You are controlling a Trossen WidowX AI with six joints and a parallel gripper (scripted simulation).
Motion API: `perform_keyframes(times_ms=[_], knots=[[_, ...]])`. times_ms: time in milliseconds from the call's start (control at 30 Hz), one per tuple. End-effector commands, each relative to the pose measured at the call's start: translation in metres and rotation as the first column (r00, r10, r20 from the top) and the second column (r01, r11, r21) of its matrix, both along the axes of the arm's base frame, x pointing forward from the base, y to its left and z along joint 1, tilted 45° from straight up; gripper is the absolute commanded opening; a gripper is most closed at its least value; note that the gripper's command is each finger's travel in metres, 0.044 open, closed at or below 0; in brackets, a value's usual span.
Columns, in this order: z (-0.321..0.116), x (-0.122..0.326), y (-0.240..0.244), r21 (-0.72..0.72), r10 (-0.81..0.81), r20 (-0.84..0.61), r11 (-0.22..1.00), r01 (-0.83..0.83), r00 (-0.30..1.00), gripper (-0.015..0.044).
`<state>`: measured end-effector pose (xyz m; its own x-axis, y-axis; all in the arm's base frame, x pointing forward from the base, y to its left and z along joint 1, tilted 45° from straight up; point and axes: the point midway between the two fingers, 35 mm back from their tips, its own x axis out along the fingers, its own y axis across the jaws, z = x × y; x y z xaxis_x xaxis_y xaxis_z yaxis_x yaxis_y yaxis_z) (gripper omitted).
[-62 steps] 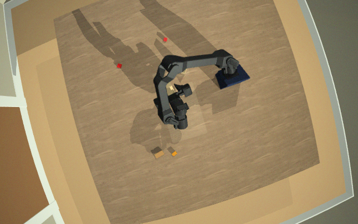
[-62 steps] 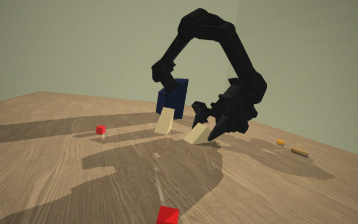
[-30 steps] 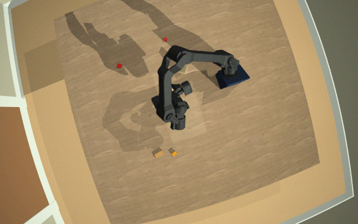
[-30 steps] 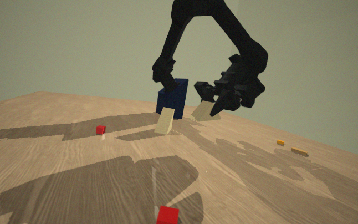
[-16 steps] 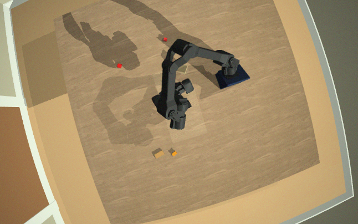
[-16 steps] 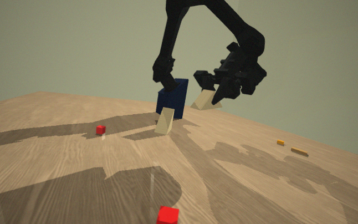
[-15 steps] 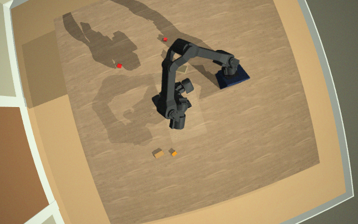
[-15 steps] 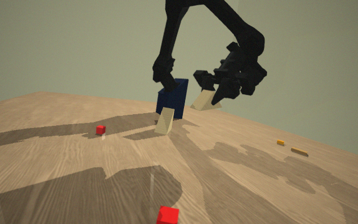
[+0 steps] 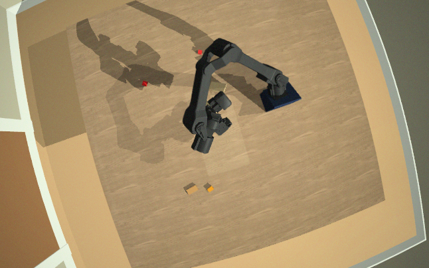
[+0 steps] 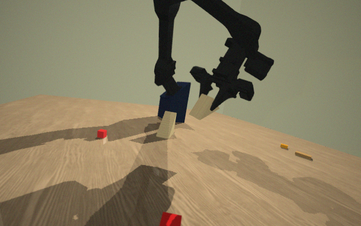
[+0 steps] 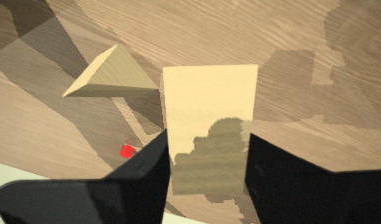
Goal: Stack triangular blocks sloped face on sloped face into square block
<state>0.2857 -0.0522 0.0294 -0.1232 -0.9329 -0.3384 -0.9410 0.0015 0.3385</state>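
My gripper (image 10: 205, 103) (image 11: 202, 134) is shut on one pale wooden triangular block (image 10: 200, 108) (image 11: 211, 95). It holds this block tilted in the air, clear of the table. A broad flat face of the block fills the space between and ahead of the fingers in the wrist view. The other triangular block (image 9: 218, 87) (image 10: 167, 125) (image 11: 118, 72) stands on the table, apart from the held one, and lies to its upper left in the wrist view. In the top view the arm hides the fingertips and most of the held block.
One red cube (image 9: 199, 52) (image 10: 101, 133) and another red cube (image 9: 145, 83) (image 10: 171, 220) lie on the table. An orange block (image 9: 210, 188) (image 10: 284, 146) lies near a tan block (image 9: 191, 190) (image 10: 303, 155). The arm's blue base (image 9: 289, 99) (image 10: 173, 106) is behind the standing block in the exterior view.
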Motion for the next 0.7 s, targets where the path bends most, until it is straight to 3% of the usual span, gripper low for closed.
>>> perform_keyframes(times_ms=[0, 667], knots=[[0.0026, -0.001, -0.001, 0.058, 0.004, -0.045, 0.998, -0.002, 0.999, 0.0], [0.0091, 0.0072, -0.0012, 0.407, 0.227, -0.254, 0.907, -0.109, 0.94, 0.0]])
